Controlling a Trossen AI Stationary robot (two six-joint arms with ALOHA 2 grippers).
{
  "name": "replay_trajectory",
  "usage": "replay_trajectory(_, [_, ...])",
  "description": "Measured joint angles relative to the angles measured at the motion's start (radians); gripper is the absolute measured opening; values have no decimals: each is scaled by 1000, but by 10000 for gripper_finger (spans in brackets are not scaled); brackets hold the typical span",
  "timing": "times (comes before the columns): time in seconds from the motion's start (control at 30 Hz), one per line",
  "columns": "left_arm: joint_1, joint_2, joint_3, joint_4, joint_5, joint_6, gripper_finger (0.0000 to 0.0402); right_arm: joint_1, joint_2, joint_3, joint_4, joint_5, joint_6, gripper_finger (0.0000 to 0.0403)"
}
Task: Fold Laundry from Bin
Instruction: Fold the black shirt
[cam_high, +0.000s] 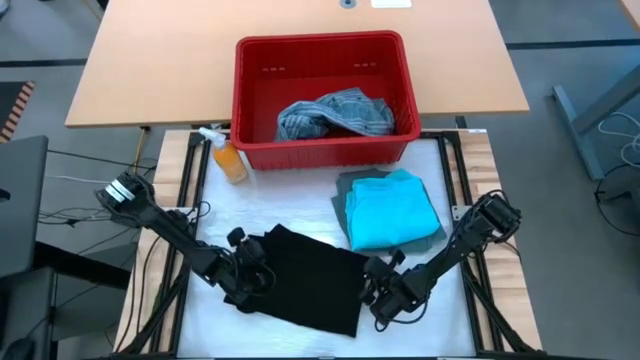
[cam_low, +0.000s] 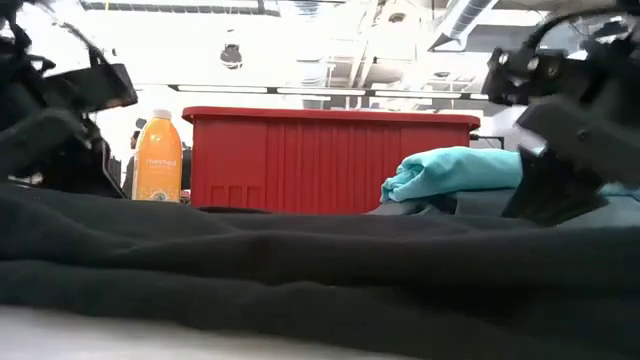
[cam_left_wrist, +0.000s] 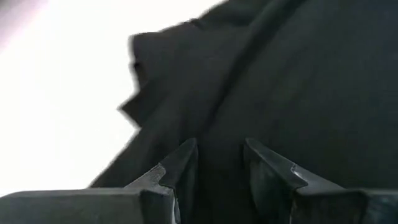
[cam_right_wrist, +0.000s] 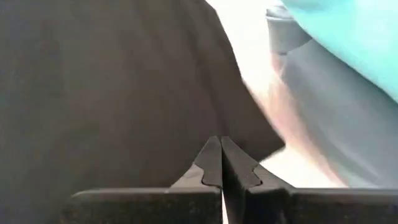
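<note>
On the white work surface in front of you, the black garment lies spread flat between both arms. Your left gripper sits at its left edge, fingers parted with black cloth in the gap; whether they actually grip it, you cannot tell. Your right gripper rests at the garment's right edge, fingers pressed together. Just behind it, the turquoise garment sits folded on the grey-green one. The red bin stands beyond, holding the mottled blue-grey garment, with an orange spray bottle beside its left corner.
</note>
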Motion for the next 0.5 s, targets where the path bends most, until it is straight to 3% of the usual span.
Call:
replay_trajectory(0.3, [-29,-275,0,60,-65,159,121,7,-19,225,-73,54,-224,21])
replay_trajectory(0.4, [-84,-309,0,163,-17,219,121,22,-18,265,66,58,-337,21])
replay_trajectory(0.5, [-167,-300,1,292,93,282,121,50,-15,266,310,31,-473,21])
